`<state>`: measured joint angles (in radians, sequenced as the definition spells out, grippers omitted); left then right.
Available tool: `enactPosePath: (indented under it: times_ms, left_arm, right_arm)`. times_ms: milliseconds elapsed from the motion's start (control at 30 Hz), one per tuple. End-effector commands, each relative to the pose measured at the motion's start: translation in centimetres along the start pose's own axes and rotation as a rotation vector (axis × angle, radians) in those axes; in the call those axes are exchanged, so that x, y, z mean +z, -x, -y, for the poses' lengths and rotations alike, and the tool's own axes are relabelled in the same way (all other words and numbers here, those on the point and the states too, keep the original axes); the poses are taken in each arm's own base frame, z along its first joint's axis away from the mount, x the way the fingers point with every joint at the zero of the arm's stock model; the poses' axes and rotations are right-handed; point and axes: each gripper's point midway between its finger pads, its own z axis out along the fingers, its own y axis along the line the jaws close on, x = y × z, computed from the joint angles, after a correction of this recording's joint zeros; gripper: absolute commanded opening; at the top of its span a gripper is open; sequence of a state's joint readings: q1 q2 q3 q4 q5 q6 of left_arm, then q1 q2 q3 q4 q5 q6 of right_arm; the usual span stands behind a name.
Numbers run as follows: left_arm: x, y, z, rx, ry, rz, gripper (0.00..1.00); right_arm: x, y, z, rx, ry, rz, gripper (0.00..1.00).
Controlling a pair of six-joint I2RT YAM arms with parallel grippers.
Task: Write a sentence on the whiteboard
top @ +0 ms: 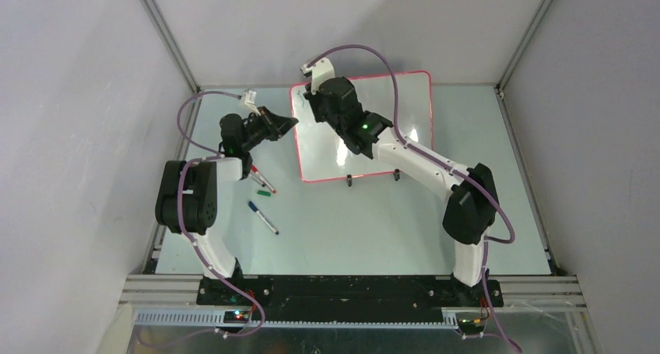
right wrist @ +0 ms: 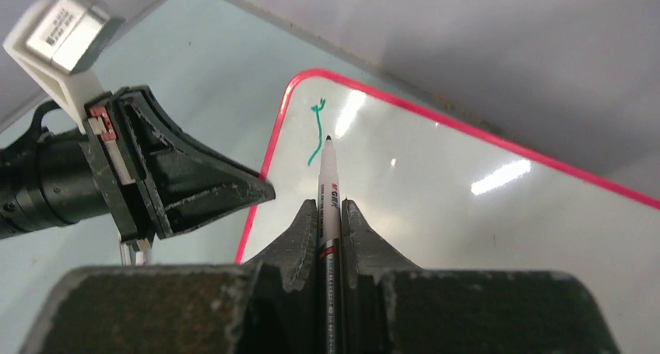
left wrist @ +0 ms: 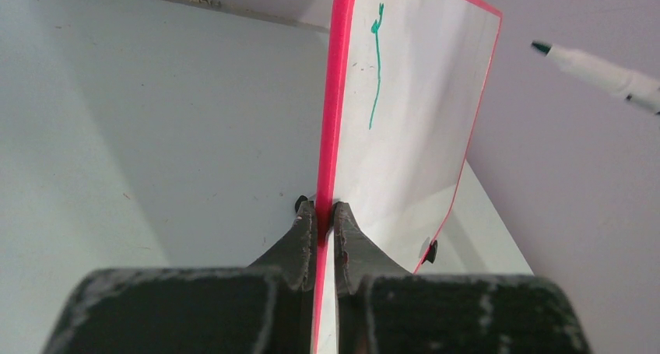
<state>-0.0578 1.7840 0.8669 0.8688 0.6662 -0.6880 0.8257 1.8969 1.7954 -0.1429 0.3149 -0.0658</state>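
The whiteboard [top: 389, 128] stands tilted at the back of the table, white with a red-pink rim. My left gripper [top: 293, 124] is shut on its left rim [left wrist: 331, 136]. The sentence is only a short green stroke [right wrist: 316, 136] near the board's top left corner; it also shows in the left wrist view [left wrist: 377, 66]. My right gripper [right wrist: 330, 206] is shut on a white green-tipped marker [right wrist: 328, 183]. The marker tip [right wrist: 328, 138] is just right of the stroke; whether it touches the board I cannot tell. The marker also shows in the left wrist view [left wrist: 599, 70].
Several loose markers [top: 263, 214] lie on the table left of the board, near the left arm. The board's black feet [top: 350, 183] rest at its lower edge. Grey walls enclose the table on three sides.
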Motion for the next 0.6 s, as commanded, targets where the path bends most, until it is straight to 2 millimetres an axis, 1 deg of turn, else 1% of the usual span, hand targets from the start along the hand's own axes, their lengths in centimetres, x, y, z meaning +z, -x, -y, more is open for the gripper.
enactPosePath:
  times_ms: [0,167,267,433,533,567]
  left_arm:
    - [0.0,1.5,2.2,0.072,-0.049,0.039,0.0]
    - [0.0,1.5,2.3,0.075,-0.052,0.041,0.0]
    - [0.0,1.5,2.3,0.075,-0.052,0.042,0.0]
    - [0.0,1.5,2.3,0.079,-0.052,0.043,0.0]
    - [0.0,1.5,2.2,0.084,-0.048,0.039,0.0]
    - [0.0,1.6,2.2,0.089,-0.047,0.04,0.0]
  right_arm:
    - [-0.2,4.0,0.6,0.0,-0.029,0.14,0.0]
    - [0.5,4.3,0.1,-0.009,-0.014,0.14,0.0]
    - [0.9,4.4,0.2,-0.015,-0.017,0.136,0.0]
    - [1.5,3.8,0.1,-0.015,-0.008,0.106,0.0]
    - [1.2,3.5,-0.2,0.021,0.014,0.068,0.0]
    - [1.1,3.6,-0.6,0.032,0.037,0.062,0.0]
